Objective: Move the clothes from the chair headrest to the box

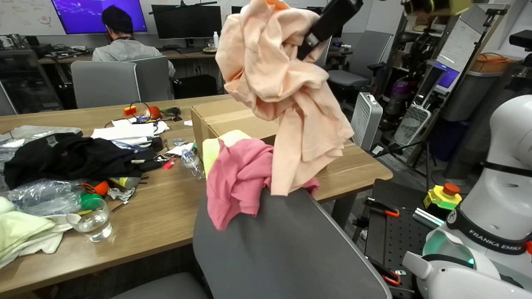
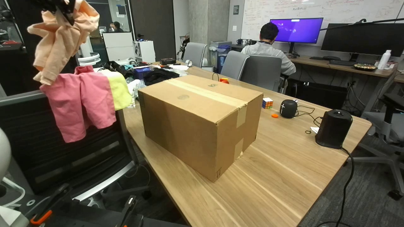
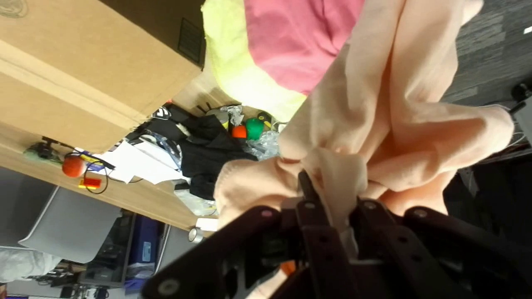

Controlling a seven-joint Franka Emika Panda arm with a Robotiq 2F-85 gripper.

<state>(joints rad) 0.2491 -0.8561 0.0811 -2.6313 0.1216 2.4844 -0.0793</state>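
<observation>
Clothing of soft pale peach fabric (image 1: 266,70) hangs bunched at the top centre of the frame in an exterior view, pinched by the black jointed fingers (image 3: 309,214), which stand close together with a fold between them. Below it, a bright pink fabric garment (image 1: 239,178) lies over the broad rounded grey chair headrest (image 1: 291,209); whether the peach folds touch it I cannot tell. A light yellow fabric garment (image 2: 120,90) hangs just beside the pink one. A large brown cardboard box (image 2: 180,132), its top flaps taped together, sits near the headrest on the light wood worktop (image 2: 268,176), mid-frame in an exterior view. A clear plastic bottle (image 1: 192,162) is near the box; toward the left edge of the frame come a rumpled black garment (image 1: 70,162), a clear glass of liquid (image 1: 93,222) and a pale green cloth (image 1: 25,232). To the right of the box in an exterior view are a multicoloured puzzle cube (image 2: 267,103), a rounded black device (image 2: 288,108) and a taller black device (image 2: 334,129). Past the worktop, in both exterior views, a dark-haired person in a grey top (image 1: 124,49) sits facing away, close to grey office chairs (image 1: 106,85).
</observation>
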